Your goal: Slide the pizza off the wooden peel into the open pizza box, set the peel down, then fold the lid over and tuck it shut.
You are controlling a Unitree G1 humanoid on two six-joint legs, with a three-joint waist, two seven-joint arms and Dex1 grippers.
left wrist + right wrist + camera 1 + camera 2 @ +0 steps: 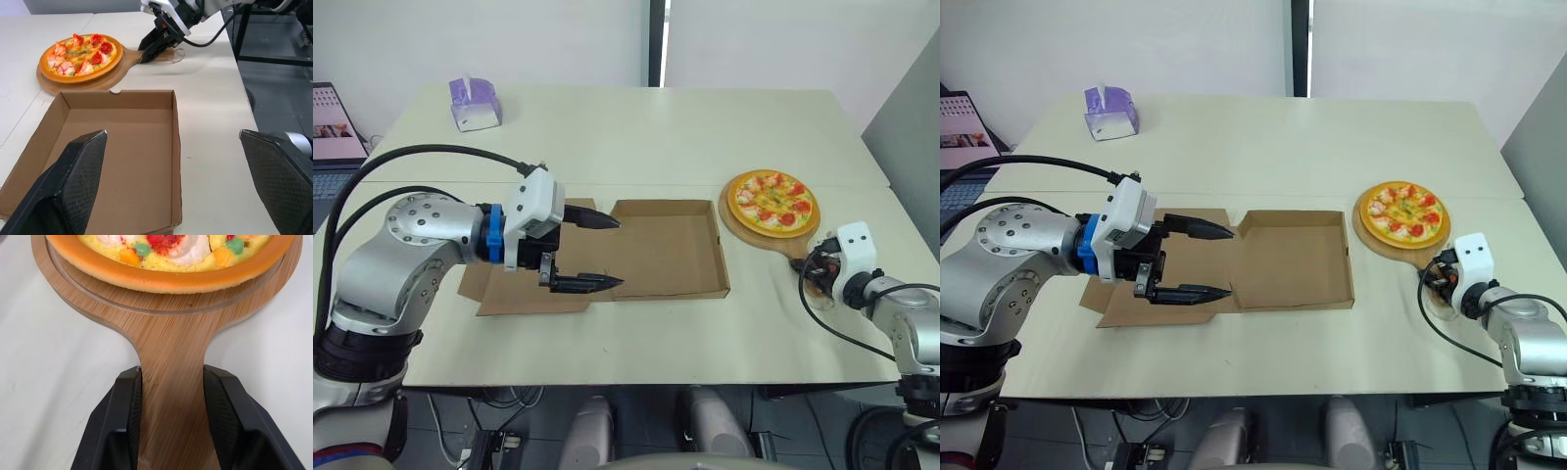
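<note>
Nearest the robot, at about 4 o'clock on the table (656, 137), the right gripper (172, 373) grasps the handle of the peel (168, 328). Its two black fingers (124, 421) press against the handle's opposite edges, and the handle runs straight between them. The peel lies flat on the table with its round end pointing away toward 11 o'clock.

At about 8 o'clock the left gripper (620, 253) hangs released, its fingers (73, 186) spread wide apart with nothing between them. Its tips point toward 3 o'clock. It hovers above the near left part of the pizza box (666, 250), over the place where the tray meets the lid (524, 299), and it does not touch the cardboard.

The box sits open near the middle of the table, its shallow brown tray bare inside. The lid lies folded out flat on the table at the tray's 9 o'clock side, partly hidden under the left arm.

The pizza (771, 201) rests whole on the round end of the peel, at 3 o'clock from the box and just beside the tray's right wall. It has an orange crust with red, white and green toppings.

Farther off, at about 10 o'clock, a purple and white tissue box (475, 104) stands well apart from the cardboard. Beyond the table's left edge, at 9 o'clock, is an open laptop (333, 132).
</note>
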